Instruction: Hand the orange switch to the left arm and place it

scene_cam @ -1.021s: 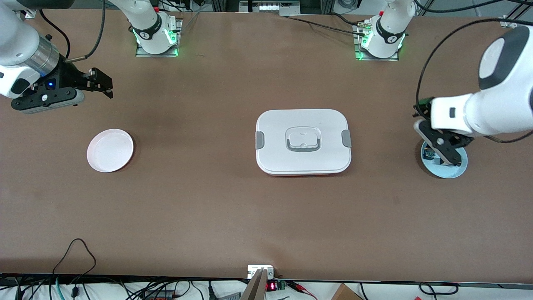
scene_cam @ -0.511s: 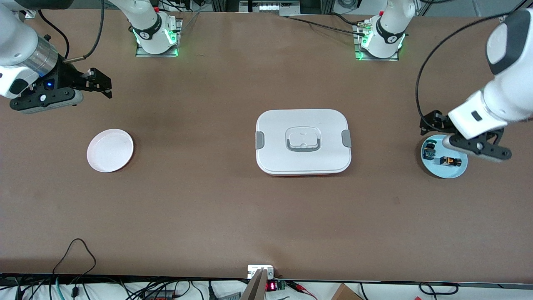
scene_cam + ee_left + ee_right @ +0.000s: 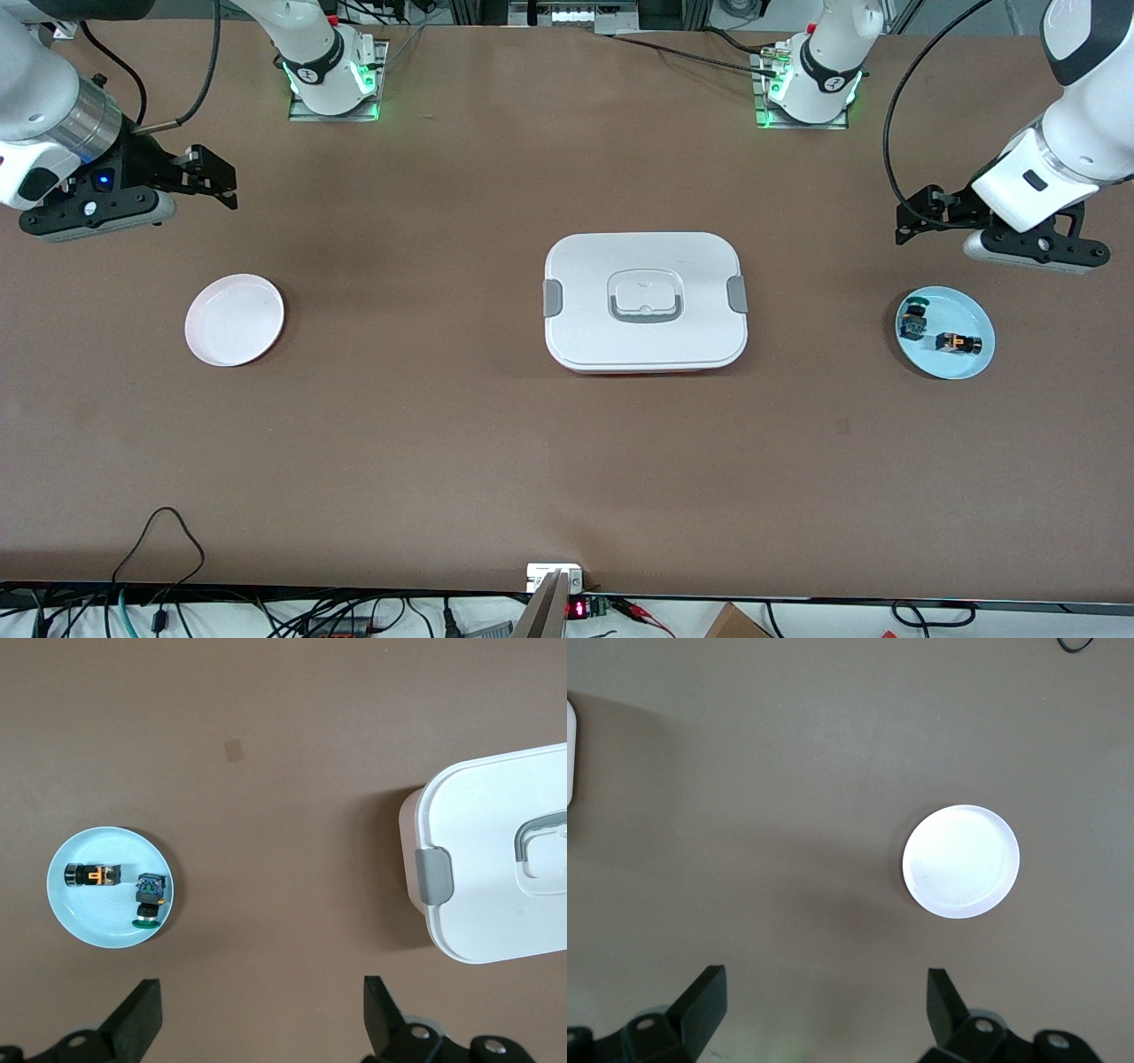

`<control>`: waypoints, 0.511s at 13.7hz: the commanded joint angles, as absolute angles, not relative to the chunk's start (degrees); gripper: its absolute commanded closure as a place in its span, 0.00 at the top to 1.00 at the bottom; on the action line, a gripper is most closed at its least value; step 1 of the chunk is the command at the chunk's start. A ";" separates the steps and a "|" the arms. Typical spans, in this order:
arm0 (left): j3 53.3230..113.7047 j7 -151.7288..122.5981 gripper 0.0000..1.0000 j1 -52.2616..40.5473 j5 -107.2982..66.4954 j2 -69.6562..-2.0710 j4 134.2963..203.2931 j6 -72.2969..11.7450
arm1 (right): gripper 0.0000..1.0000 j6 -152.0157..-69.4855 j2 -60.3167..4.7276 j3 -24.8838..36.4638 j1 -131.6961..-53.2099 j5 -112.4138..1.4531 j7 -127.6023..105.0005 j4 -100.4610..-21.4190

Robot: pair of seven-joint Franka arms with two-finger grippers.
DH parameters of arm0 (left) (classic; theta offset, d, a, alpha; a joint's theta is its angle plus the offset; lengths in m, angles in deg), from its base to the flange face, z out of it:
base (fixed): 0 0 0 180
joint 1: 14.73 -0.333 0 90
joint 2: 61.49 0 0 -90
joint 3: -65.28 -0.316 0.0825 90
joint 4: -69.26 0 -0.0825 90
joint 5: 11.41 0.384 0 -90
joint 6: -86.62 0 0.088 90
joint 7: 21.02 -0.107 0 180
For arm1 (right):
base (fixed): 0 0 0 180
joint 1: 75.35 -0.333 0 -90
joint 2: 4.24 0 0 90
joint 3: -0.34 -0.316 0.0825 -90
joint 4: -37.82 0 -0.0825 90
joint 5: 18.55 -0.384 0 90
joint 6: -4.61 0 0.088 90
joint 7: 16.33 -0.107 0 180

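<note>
The orange switch point(image 3: 959, 342) point(image 3: 93, 875) lies on its side in a light blue plate point(image 3: 944, 364) point(image 3: 104, 923) at the left arm's end of the table. A teal-capped switch point(image 3: 912, 321) point(image 3: 149, 896) lies beside it. My left gripper point(image 3: 904, 224) point(image 3: 263, 1010) hangs open and empty over bare table beside that plate. The white box point(image 3: 645, 301) point(image 3: 496, 868) sits shut at the table's middle. My right gripper point(image 3: 229, 183) point(image 3: 826, 1005) hangs open and empty over bare table near a white plate point(image 3: 234, 319) point(image 3: 961, 861).
The white plate holds nothing and lies at the right arm's end of the table. The box's edge point(image 3: 570, 753) just shows in the right wrist view. Cables and a small device point(image 3: 555, 580) line the table edge nearest the front camera.
The left arm has lifted off the blue plate and swung toward the bases, uncovering both switches. The right gripper has barely moved.
</note>
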State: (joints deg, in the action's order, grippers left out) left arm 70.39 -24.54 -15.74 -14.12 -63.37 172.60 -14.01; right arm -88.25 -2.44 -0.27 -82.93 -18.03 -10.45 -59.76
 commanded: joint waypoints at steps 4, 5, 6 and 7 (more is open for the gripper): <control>72.92 -23.39 1.00 -14.47 -10.79 -62.80 169.37 -10.94 | 1.00 -87.50 -2.31 -0.36 -82.56 -18.63 -10.71 -59.56; 73.01 -23.22 1.00 -14.38 -10.79 -62.54 168.50 -10.24 | 1.00 -87.50 -2.31 -0.36 -82.56 -18.63 -10.71 -59.48; 72.92 -23.21 1.00 -14.47 -10.88 -62.45 168.31 -9.97 | 1.00 -87.50 -2.31 -0.36 -82.56 -18.63 -10.71 -59.56; 72.84 -22.34 1.00 -14.99 -10.97 -62.36 168.48 -10.06 | 1.00 -87.50 -2.31 -0.36 -82.56 -18.63 -10.71 -59.56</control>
State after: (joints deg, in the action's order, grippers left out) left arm 72.95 -23.68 -14.63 -12.24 -63.26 170.32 -11.64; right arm -88.19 -2.44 -0.26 -82.92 -18.03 -10.45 -59.76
